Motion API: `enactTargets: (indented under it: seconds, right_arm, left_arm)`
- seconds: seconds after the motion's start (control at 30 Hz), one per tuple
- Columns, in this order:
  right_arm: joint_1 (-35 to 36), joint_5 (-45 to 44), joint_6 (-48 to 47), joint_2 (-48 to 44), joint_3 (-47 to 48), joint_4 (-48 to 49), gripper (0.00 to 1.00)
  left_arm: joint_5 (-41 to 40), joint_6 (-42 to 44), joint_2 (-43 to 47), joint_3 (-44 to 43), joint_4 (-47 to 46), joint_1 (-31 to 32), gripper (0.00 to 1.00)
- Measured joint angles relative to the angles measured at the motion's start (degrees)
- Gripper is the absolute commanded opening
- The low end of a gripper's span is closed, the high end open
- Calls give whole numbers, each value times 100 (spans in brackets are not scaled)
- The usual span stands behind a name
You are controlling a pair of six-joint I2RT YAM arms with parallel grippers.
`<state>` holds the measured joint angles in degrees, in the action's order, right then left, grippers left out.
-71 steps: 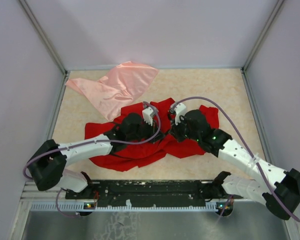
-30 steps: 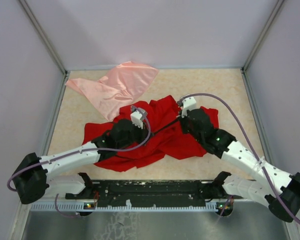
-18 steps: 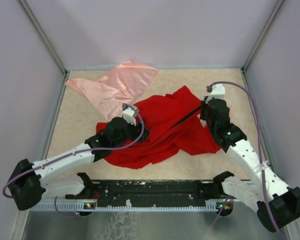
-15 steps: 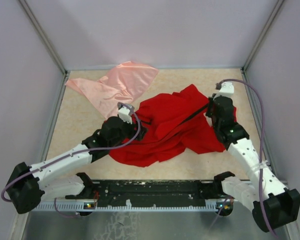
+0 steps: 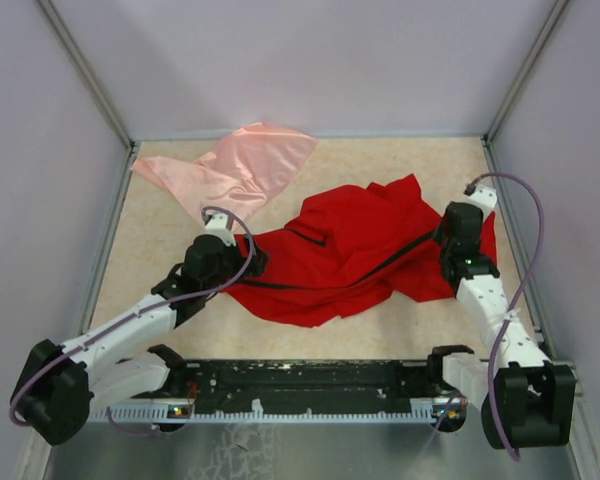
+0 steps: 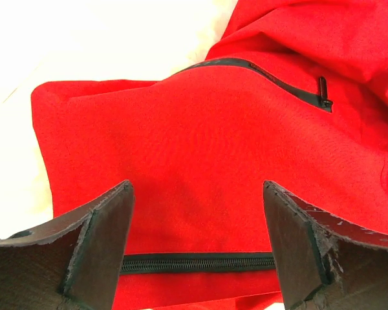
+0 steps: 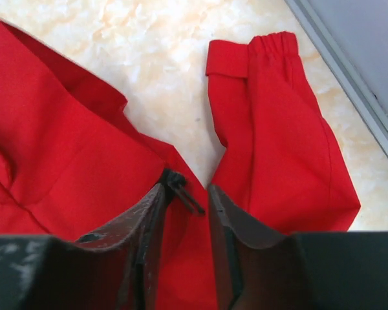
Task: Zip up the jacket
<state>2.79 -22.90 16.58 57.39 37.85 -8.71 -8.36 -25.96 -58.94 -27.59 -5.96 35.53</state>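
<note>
**Jacket laid out between the two claws, zip not yet joined**

The right claw is opening over the jacket. Its fingers are partly open, with red cloth and the black zipper pull between them. Just beside it a sleeve lies flat on the table.

The left claw is released, its fingers wide apart over the other end of the cloth. The front zipper runs across between them, and a pocket zip lies beyond. Whether the tips press on the cloth I cannot tell.

From above, the jacket lies in the middle of the table and the black zipper line runs between the two claws. A pink cloth lies apart at the far left.

I judge the step is spreading and straightening the front edge. The next move probably calls for the left claw to close on the lower hem, so the right claw can draw the pull along.
</note>
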Motion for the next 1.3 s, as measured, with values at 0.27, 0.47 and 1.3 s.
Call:
enactTargets:
  seconds: [0.27,0.47,1.3]
  right_arm:
    - [-9,649,271,-824,-179,-101,70]
    - [-9,1117,306,-2131,-175,-466,71]
    - [-7,1797,-245,-5574,-240,-1574,74]
  left_arm:
    - [-7,-326,636,22,179,-98,91]
    - [-15,-649,1773,20,638,-118,97]
    - [-885,1147,4509,-1491,2970,-162,100]
